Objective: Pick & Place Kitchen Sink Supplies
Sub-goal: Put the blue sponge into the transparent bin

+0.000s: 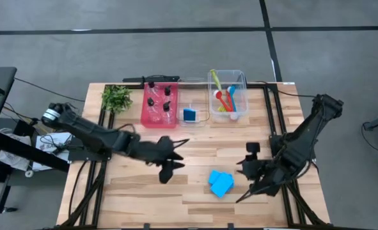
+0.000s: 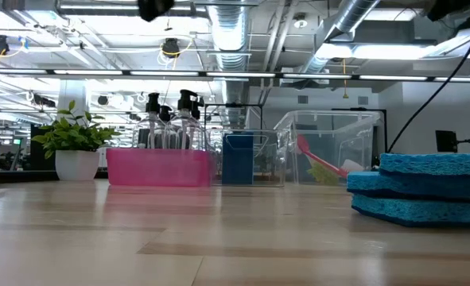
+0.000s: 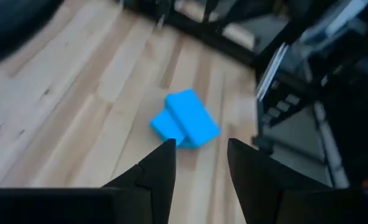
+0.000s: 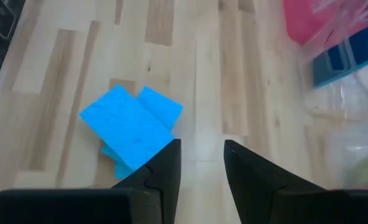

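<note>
Blue sponges [image 1: 220,183] lie flat in an overlapping stack on the wooden table near its front edge, also seen in the low view [image 2: 425,187]. My left gripper [image 1: 176,158] hovers open to the stack's left, and the sponges [image 3: 187,118] lie ahead of its fingers [image 3: 199,149]. My right gripper [image 1: 247,190] is open just right of the stack; in its wrist view the sponges [image 4: 131,130] sit beside its fingers [image 4: 202,146]. Clear black-capped bottles [image 1: 158,99] stand in the red bin. Another blue sponge [image 1: 190,114] stands in the middle clear bin. Coloured brushes [image 1: 227,99] lie in the right clear bin.
A red bin [image 1: 146,118], a small clear bin [image 1: 201,102] and a larger clear bin [image 1: 241,76] line the table's far edge, with a leafy potted plant [image 1: 116,98] at the far left. Bare wood lies between the bins and the sponge stack.
</note>
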You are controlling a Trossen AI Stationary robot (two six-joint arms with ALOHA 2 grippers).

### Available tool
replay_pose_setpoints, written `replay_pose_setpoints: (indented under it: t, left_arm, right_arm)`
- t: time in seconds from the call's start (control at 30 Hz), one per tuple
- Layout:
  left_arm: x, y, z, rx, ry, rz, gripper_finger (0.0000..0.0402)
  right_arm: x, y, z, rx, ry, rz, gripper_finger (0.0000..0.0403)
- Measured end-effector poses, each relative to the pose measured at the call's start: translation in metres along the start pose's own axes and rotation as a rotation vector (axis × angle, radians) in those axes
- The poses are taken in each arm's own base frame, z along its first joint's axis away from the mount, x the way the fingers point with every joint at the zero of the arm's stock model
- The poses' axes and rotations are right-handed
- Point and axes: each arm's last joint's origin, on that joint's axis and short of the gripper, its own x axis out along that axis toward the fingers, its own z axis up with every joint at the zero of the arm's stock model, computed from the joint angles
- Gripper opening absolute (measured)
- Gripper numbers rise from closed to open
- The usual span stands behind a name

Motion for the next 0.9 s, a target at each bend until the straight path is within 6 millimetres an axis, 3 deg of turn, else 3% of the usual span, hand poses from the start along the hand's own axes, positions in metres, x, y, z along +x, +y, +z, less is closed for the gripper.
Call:
replay_pose_setpoints:
  t: [0.2,0.4,0.67,0.9]
  left_arm:
    - [-0.009,-0.02,-0.037,-0.03,-0.143,-0.036,0.0145]
    - [-0.008,-0.026,-0.057,-0.088,-0.178,-0.015,0.0145]
    - [-0.008,-0.027,-0.064,-0.121,-0.188,-0.039,0.0145]
    - [-0.008,-0.026,-0.063,-0.119,-0.213,-0.013,0.0145]
  right_arm:
    - [0.021,0.023,-0.001,0.085,0.046,-0.015,0.0115]
    - [0.04,0.04,-0.006,0.15,0.1,-0.037,0.0115]
    - [0.07,0.07,-0.009,0.096,0.175,0.07,0.0115]
    - [0.09,0.085,-0.011,-0.022,0.17,0.08,0.0115]
